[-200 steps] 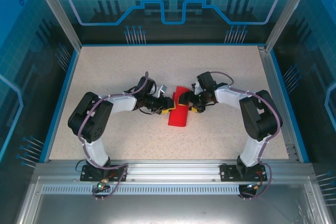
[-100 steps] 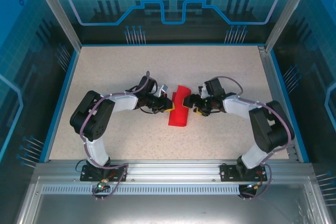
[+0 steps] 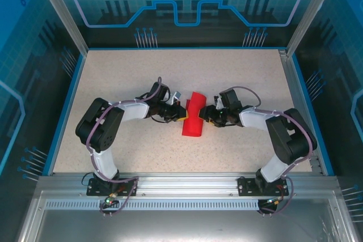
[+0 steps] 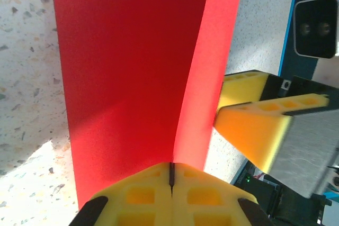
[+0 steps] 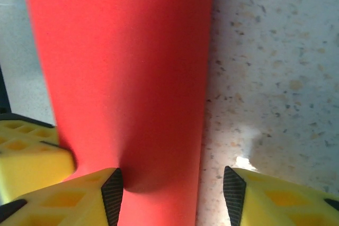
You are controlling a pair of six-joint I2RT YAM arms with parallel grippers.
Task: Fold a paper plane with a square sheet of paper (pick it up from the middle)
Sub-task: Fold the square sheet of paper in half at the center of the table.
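The square sheet of paper [image 3: 191, 124] is bright red and lies mid-table as a long strip, doubled over, with its far end lifted. My left gripper [image 3: 183, 113] is shut on its left edge; in the left wrist view the yellow jaws [image 4: 170, 169] meet on the red sheet [image 4: 127, 67] where two layers come together. My right gripper [image 3: 204, 114] stands open at the strip's right side. In the right wrist view one of its fingertips [image 5: 112, 191] is over the paper [image 5: 122, 67] and the other over bare table, with the gripper [image 5: 173, 191] astride the paper's edge. A paper plane is out of view.
The speckled table [image 3: 142, 72] is bordered by a blue rim and aluminium frame posts. The right gripper's yellow fingers [image 4: 249, 125] sit close beside the paper in the left wrist view, and the left gripper's fingers [image 5: 26, 154] show at the left of the right wrist view.
My left gripper has shut on the paper's left edge. The right arm has shifted a little at about the same height, and its jaws have narrowed somewhat.
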